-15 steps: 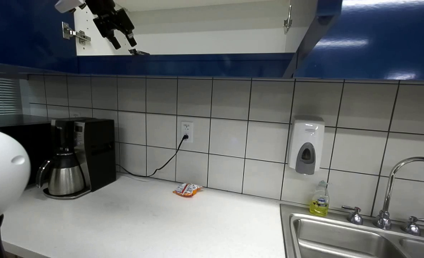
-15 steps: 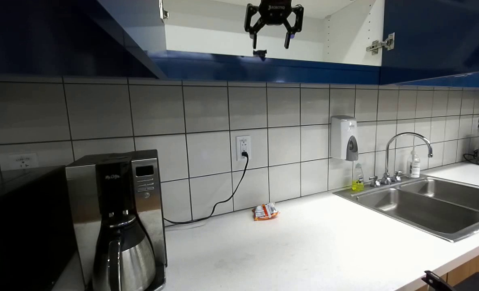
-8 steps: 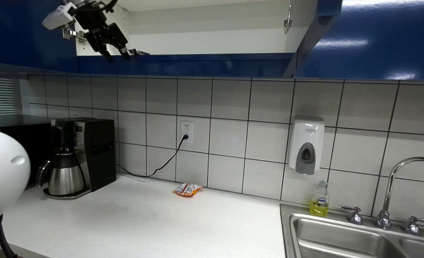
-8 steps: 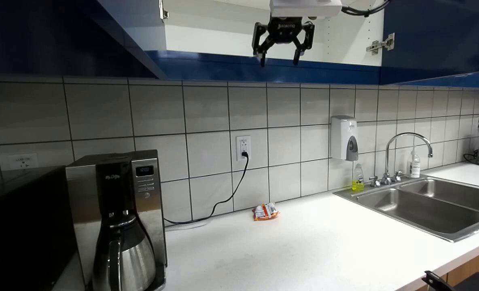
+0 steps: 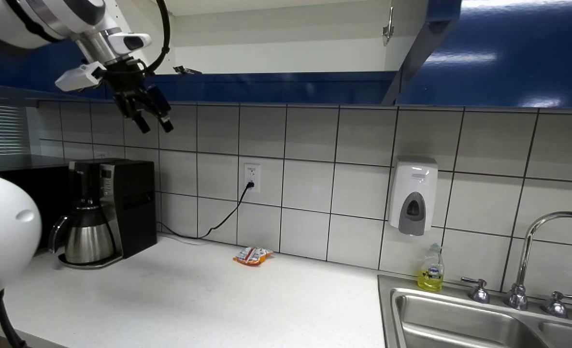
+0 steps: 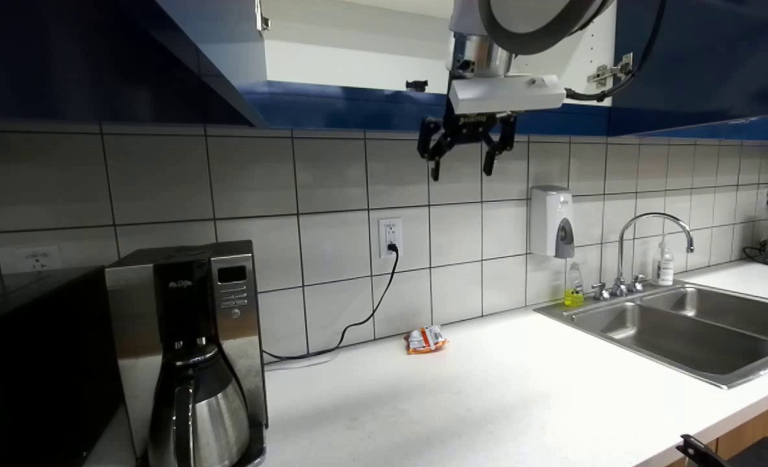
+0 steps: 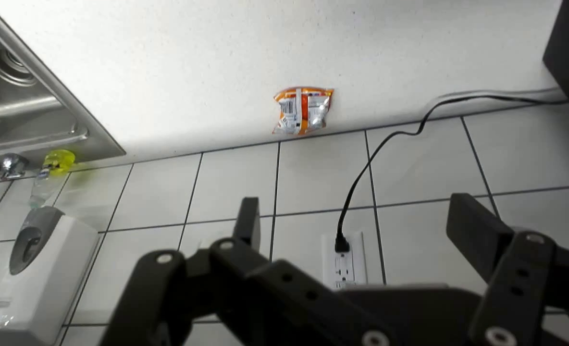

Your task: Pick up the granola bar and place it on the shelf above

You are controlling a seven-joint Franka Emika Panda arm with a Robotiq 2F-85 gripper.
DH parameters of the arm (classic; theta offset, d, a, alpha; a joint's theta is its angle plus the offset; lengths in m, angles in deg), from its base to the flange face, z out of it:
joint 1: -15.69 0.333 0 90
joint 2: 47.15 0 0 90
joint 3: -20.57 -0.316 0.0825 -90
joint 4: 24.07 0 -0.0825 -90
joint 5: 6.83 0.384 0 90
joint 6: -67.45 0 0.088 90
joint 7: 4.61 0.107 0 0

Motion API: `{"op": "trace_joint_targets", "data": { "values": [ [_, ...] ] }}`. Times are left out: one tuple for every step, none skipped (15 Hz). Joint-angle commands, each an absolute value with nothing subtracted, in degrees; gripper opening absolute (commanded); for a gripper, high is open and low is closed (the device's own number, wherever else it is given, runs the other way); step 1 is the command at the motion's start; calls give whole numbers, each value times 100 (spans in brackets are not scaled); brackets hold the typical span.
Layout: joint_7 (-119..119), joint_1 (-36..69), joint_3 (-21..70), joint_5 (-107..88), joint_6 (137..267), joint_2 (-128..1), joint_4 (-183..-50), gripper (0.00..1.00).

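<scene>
Tiled wall (image 5: pixel 307 188) above white countertop (image 5: pixel 218 299)

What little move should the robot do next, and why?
Probably ease the tool down, towards the countertop: it's open with nothing in its grip, and the granola bar lies down on the countertop, so the picking up is still to do.

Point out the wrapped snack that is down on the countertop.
The orange and silver packet, lying near the tiled wall.
</scene>
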State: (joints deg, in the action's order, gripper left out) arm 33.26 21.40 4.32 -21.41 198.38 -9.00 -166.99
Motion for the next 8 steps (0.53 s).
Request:
{"op": "trace_joint_targets", "data": {
  "values": [
    [2858, 2220, 440, -1809, 20076, -935, -17210, 100],
    [2731, 2237, 449, -1731, 20077, -1047, -17269, 100],
    [2558, 2273, 482, -1648, 20095, -1156, -17317, 100],
    [2430, 2273, 481, -1591, 20097, -1280, -17367, 100],
    [2307, 2266, 473, -1538, 20066, -1395, -17404, 100],
    [2193, 2266, 494, -1474, 20102, -1501, -17470, 100],
    [2108, 2260, 511, -1443, 20152, -1594, -17531, 100],
    [2011, 2267, 546, -1386, 20188, -1716, -17592, 100]
  ]
}}
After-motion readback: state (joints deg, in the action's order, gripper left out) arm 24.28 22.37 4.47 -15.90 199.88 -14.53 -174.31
